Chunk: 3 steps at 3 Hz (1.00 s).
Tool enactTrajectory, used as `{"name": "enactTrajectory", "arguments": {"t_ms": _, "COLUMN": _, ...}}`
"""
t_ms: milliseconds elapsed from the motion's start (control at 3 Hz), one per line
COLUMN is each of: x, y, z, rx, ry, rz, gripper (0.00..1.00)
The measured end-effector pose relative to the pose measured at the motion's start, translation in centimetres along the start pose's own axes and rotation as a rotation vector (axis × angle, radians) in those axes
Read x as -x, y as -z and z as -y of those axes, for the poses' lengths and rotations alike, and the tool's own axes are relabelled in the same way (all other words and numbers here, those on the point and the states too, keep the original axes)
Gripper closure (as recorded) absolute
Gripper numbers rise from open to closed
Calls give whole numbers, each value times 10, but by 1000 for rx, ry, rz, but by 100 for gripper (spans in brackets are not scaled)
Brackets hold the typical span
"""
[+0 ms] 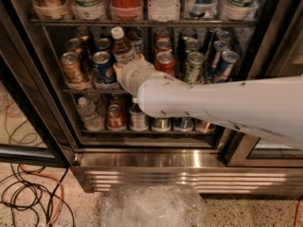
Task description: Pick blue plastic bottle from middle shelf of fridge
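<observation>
Facing pincer (126, 67): white-capped brown bottle (122, 46)

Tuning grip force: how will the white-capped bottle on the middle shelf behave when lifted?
The blue plastic bottle looks full of dark liquid, so likely heavy. Tall and narrow, it may tip against the cans beside it. The gripper is at its lower body.
</observation>
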<state>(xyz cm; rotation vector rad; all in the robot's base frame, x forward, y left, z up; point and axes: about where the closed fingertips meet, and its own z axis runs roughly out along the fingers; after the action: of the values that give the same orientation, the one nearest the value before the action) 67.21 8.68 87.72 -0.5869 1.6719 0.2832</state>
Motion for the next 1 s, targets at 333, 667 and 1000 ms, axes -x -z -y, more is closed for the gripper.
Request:
{"name": "enactTrajectory", "arguments": {"t_ms": 333, "x": -1, "y": -1, "z": 4, "rx": -6, "ry": 0, "rz": 1, "gripper": 100}}
{"name": "enactTrajectory", "arguments": {"t_ms": 667, "x": -1, "y": -1, "z": 4, "rx": -6, "ry": 0, "rz": 2, "gripper": 100}}
{"name": "enactTrajectory", "arguments": {"t_ms": 1000, "x": 1, "y": 0, "z": 4, "rx": -17, "ry": 2, "rz": 19, "gripper": 100}}
